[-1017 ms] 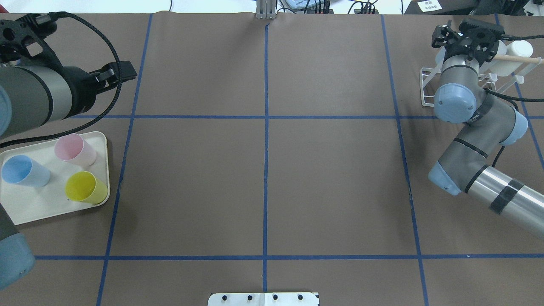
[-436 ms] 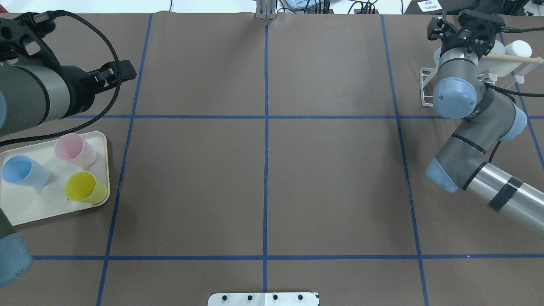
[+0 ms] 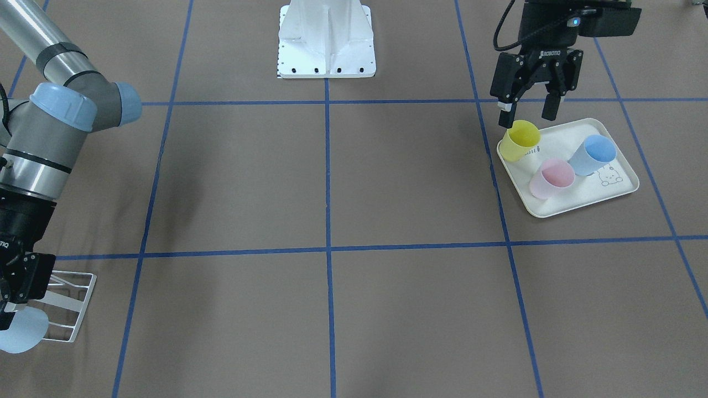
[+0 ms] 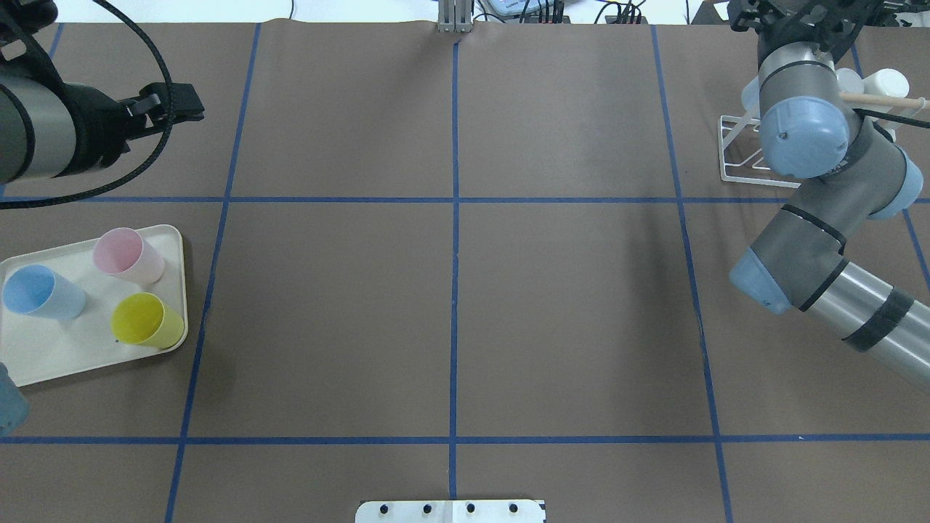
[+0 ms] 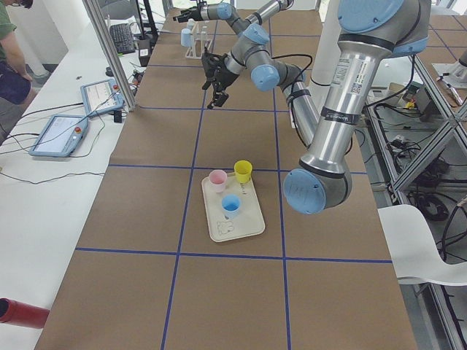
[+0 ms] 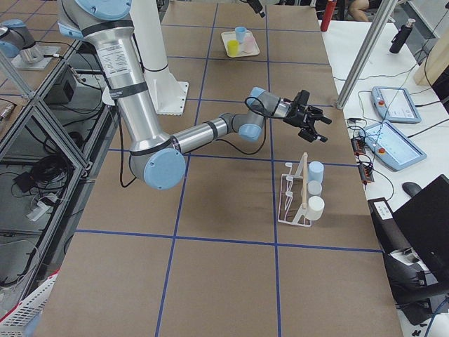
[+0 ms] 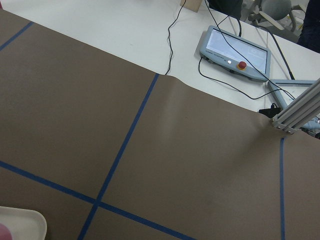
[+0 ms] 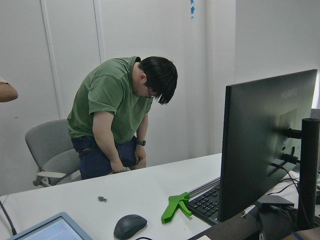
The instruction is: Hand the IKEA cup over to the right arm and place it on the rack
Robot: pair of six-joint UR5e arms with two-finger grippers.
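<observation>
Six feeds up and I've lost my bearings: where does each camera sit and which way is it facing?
Overhead exterior: behind the robot, looking forward and down; left arm at left, right arm at right.
Front-facing: across the table, facing the robot base; left gripper upper right, jaws apart.
Exterior left: table's left end, looking along it; left arm near.
Exterior right: table's right end; right arm and rack near.
Left wrist: down at brown table cover, tray corner.
Right wrist: off-table, at a stooping person and monitor.
Shared: overhead and front-facing both show the tray, mirrored.

The right gripper (image 6: 316, 128) has pulled away from the rack (image 6: 291, 200), and the left gripper (image 3: 527, 117) has drawn back leftward.
</observation>
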